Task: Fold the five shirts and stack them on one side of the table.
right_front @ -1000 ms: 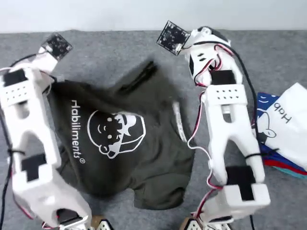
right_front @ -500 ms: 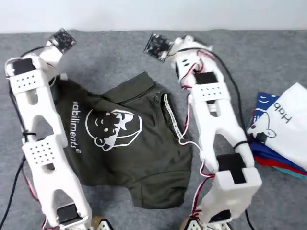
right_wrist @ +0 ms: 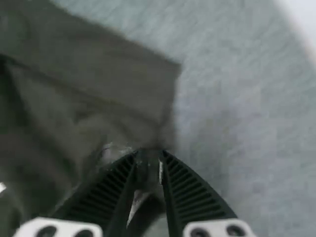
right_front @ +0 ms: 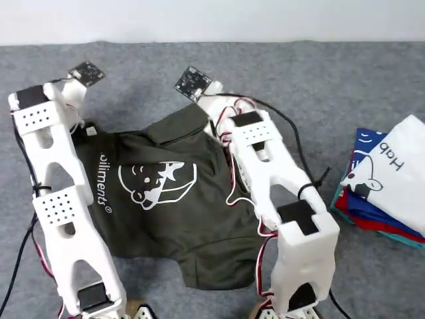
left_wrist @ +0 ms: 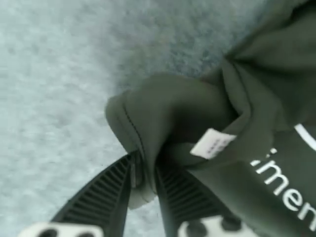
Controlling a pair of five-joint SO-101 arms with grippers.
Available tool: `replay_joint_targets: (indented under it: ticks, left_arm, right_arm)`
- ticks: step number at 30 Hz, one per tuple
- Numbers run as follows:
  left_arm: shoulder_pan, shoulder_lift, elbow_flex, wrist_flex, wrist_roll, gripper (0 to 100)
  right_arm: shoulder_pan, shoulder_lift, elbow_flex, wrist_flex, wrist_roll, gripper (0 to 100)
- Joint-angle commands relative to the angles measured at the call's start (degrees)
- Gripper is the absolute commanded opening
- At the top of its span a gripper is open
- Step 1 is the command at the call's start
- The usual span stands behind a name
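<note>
- Stretched from the near edge up the left side of the grey counter (right_front: 345,80): left arm (right_front: 56,199), wrist bent down over the far left corner of the dark olive shirt (right_front: 192,219)
- Pinched tight between the ribbed fingers of the left end effector (left_wrist: 143,165): a bunched fold of that shirt, just beside a small white label (left_wrist: 213,143)
- Running from the near edge to mid-counter and leaning leftward: right arm (right_front: 265,173), lying over the shirt's right side and hiding that edge from the high view
- Clamped in the right end effector (right_wrist: 147,165): a dark fold at the shirt's far edge, next to a raised flap of cloth
- Spread mid-counter between the two arms, print side up, with a white cartoon print (right_front: 156,183) and white lettering beside it; far edge bunched, near hem rumpled
- At the right edge of the counter, well apart from the olive shirt: stack of folded shirts (right_front: 388,176), white on top, then blue, red and teal beneath
- Looped along the right arm and draped over the shirt: red, white and black cables (right_front: 232,186)
</note>
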Motion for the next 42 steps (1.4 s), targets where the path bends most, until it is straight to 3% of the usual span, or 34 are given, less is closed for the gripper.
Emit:
replay_joint_targets:
  ticks: [1, 6, 11, 20, 31, 36, 42]
  left_arm:
    - [-0.4, -1.4, 2.8, 1.8, 0.7, 2]
    - [0.0, -4.9, 11.2, 1.6, 1.0, 2]
    - [-0.2, -8.7, 12.1, 1.3, 7.7, 5]
    - [-0.2, -10.8, -1.3, 0.7, 21.9, 21]
    - [-3.9, -13.5, -2.5, 1.9, 22.6, 22]
    - [-5.3, -23.3, 7.4, 1.8, 22.3, 22]
    - [-6.4, -37.7, 28.5, 1.8, 22.3, 22]
  right_arm:
    - [-0.5, 0.6, -3.7, 4.7, -3.8, 5.0]
    - [-0.5, 5.1, -12.7, 15.4, -6.9, 5.0]
    - [-0.4, 7.2, -23.5, 29.6, -10.6, 5.4]
    - [-0.6, 7.0, -31.8, 43.4, -10.7, 5.4]
    - [-0.7, 6.7, -34.2, 63.4, -10.7, 5.5]
    - [-1.9, 0.2, -28.2, 64.0, -11.6, 6.6]
    - [-7.7, -14.5, -11.2, 64.0, -11.6, 11.7]
